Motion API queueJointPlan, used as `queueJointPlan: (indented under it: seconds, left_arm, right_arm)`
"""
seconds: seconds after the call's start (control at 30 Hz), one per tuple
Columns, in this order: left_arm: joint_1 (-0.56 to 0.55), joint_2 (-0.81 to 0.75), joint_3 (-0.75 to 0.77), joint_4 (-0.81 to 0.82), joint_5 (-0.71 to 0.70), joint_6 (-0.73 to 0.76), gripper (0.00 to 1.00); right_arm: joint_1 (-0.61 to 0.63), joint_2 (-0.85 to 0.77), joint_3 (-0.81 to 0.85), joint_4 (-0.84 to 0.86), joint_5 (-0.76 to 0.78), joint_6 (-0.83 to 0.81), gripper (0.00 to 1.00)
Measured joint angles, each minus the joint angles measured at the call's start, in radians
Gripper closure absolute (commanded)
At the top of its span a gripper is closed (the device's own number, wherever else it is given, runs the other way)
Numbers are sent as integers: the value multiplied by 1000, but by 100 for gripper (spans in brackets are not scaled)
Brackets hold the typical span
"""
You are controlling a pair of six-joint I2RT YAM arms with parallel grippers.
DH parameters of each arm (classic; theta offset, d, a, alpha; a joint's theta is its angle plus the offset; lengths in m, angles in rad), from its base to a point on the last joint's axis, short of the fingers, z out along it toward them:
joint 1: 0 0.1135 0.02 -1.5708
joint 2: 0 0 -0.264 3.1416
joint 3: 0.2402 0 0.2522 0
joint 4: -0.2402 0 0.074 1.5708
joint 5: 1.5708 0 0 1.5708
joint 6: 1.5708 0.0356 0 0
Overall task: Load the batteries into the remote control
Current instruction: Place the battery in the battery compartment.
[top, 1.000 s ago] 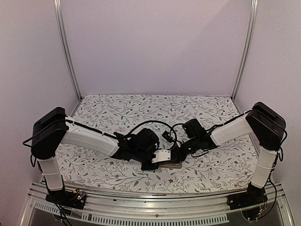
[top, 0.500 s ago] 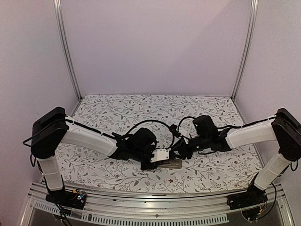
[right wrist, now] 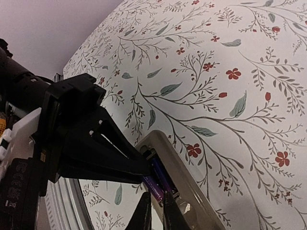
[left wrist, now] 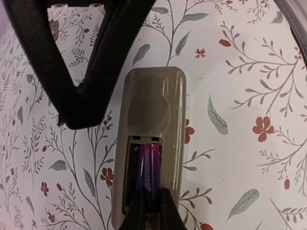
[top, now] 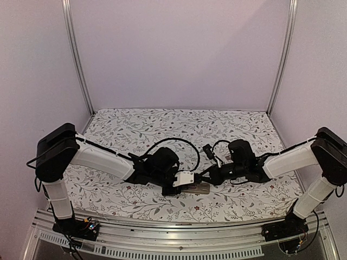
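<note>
Floral cloth (top: 162,122) covers the table, with pale walls behind; the remote (left wrist: 153,100) lies on it back upward, toward the front, between both arms, its compartment (left wrist: 130,184) uncovered. Finding: a purple battery (left wrist: 149,167) lies lengthwise in that recess, to one side, and a second one lies in the slot beside it. Left gripper (left wrist: 152,212) is pinched on the battery's near end. Right gripper (right wrist: 156,213) hangs close over the remote, fingers drawn almost together; I cannot tell whether anything sits between them. Assessment: seating is under way, not confirmed. Recommendation: I would press the battery down evenly along its length, keep it parallel to the recess walls, and let go only once it rests fully flat; I would use the right arm to steady the casing so the remote does not skid on the cloth
</note>
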Motion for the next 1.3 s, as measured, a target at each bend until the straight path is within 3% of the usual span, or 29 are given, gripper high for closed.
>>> queueJointPlan:
  seconds: [0.2, 0.4, 1.3]
  left_arm:
    - [2, 0, -3, 5, 2, 0, 100]
    - [1, 0, -3, 5, 3, 0, 100]
    - [1, 1, -3, 4, 4, 0, 100]
  right_arm:
    - [2, 38, 4, 37, -63, 220, 100]
    - [23, 119, 32, 43, -97, 305, 100]
    - [34, 245, 106, 66, -104, 291, 100]
